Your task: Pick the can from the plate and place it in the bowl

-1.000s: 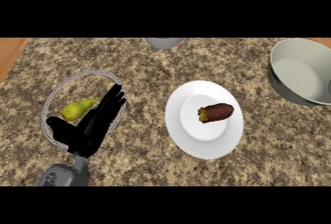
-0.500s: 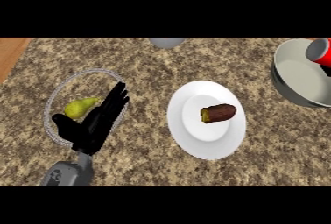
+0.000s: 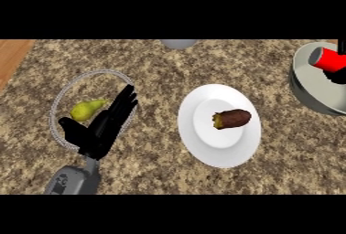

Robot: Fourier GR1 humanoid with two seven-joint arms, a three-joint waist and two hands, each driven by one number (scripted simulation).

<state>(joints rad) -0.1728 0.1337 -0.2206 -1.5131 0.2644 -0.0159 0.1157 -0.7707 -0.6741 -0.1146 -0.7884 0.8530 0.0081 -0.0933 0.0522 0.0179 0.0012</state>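
- Resting over the left part of the speckled tabletop point(image 3: 169, 178), the left hand point(image 3: 101, 128) lay with fingers straight and spread, holding nothing; its grey forearm point(image 3: 74, 180) entered from the lower edge.
- Right hand point(image 3: 338, 75): only a dark sliver showed at the right edge beside the can; whether its fingers were spread or closed could not be told.
- Can point(image 3: 327, 58): red with a grey end, tilted, over the grey bowl's rim at the upper right; whether it touched the bowl could not be told.
- Bowl point(image 3: 314, 93): grey, partly cut off by the right edge.
- Plate point(image 3: 219, 151): white, round, at centre, well apart from the bowl.
- Brown, oblong food item point(image 3: 233, 119), lying on the plate, one end yellowish.
- Wire-rimmed ring point(image 3: 64, 100): on the tabletop at left, partly under the left hand.
- Pear point(image 3: 88, 109): yellow-green, inside the ring, just beside the left hand's fingers.
- Grey round object point(image 3: 178, 43), cut off at the top edge.
- Wooden strip point(image 3: 12, 57): at the upper left corner.
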